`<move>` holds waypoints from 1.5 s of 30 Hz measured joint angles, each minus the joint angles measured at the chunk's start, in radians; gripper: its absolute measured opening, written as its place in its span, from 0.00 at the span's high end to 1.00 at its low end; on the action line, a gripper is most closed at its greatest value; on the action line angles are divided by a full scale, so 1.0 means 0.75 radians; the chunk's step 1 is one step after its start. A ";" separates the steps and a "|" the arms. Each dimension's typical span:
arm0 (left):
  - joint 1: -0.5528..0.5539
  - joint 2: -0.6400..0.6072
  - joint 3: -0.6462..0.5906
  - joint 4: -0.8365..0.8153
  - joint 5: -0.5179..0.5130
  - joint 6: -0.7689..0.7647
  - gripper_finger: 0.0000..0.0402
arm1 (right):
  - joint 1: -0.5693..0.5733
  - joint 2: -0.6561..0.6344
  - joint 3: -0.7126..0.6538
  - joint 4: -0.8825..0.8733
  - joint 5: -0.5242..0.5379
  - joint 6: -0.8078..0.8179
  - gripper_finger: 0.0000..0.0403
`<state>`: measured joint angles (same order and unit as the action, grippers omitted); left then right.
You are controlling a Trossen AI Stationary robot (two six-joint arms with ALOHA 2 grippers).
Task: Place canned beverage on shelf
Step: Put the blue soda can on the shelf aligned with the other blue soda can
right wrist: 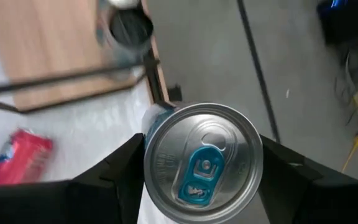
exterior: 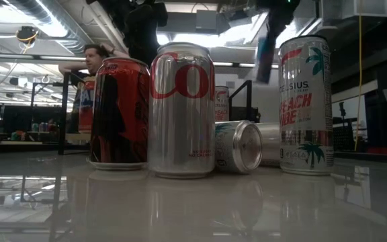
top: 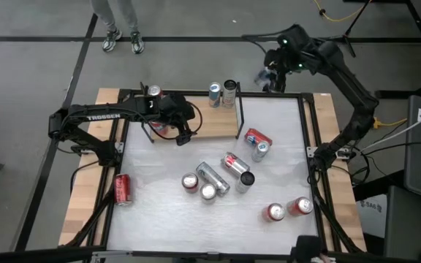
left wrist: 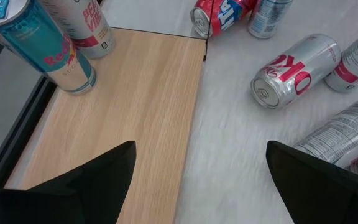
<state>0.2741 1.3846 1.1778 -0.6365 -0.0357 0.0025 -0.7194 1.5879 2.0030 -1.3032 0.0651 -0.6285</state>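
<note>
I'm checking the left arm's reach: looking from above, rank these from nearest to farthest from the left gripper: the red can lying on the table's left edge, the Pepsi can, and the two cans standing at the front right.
From the left gripper:
1. Pepsi can, to its right.
2. Red can, on the table's left edge.
3. Two front-right cans, farthest.

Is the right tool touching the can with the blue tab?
Touching. The right wrist view shows the right tool with both fingers pressed against the can.
</note>
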 joint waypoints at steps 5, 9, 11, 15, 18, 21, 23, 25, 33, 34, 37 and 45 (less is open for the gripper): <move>0.000 0.000 0.000 -0.006 0.000 0.000 0.12 | 0.124 -0.002 0.117 0.007 -0.007 0.000 0.42; 0.000 0.000 -0.001 -0.016 0.000 0.000 0.12 | 0.238 -0.002 0.130 0.040 -0.022 0.000 0.42; 0.000 0.000 -0.001 -0.031 0.000 0.000 0.12 | 0.291 0.007 0.130 0.038 -0.041 0.000 0.42; 0.000 0.000 -0.001 -0.075 0.000 0.012 0.12 | 0.389 0.048 0.131 0.062 -0.049 0.000 0.42; 0.000 0.000 -0.001 -0.115 0.000 0.044 0.12 | 0.446 0.089 0.131 0.118 -0.050 -0.001 0.42; 0.000 0.000 -0.001 -0.126 0.000 0.086 0.12 | 0.483 0.141 0.131 0.147 -0.051 -0.004 0.42; 0.000 0.000 -0.001 -0.122 0.001 0.108 0.12 | 0.492 0.182 0.131 0.163 -0.052 -0.005 0.42; 0.000 0.000 -0.001 -0.104 0.002 0.115 0.12 | 0.490 0.221 0.131 0.172 -0.054 -0.005 0.42; 0.000 0.000 -0.001 -0.080 0.003 0.115 0.12 | 0.487 0.392 0.131 0.179 -0.052 -0.005 0.42; 0.000 0.000 -0.001 -0.080 0.004 0.115 0.12 | 0.487 0.410 0.131 0.179 -0.052 -0.005 0.42; 0.000 0.001 -0.001 -0.079 0.004 0.114 0.12 | 0.487 0.464 0.131 0.182 -0.052 -0.005 0.42; 0.000 0.001 -0.001 -0.078 0.005 0.113 0.12 | 0.487 0.574 0.130 0.221 -0.051 -0.028 0.42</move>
<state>0.2741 1.3849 1.1772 -0.6952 -0.0322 0.0875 -0.3538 2.0187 2.1006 -1.1375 0.0271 -0.6497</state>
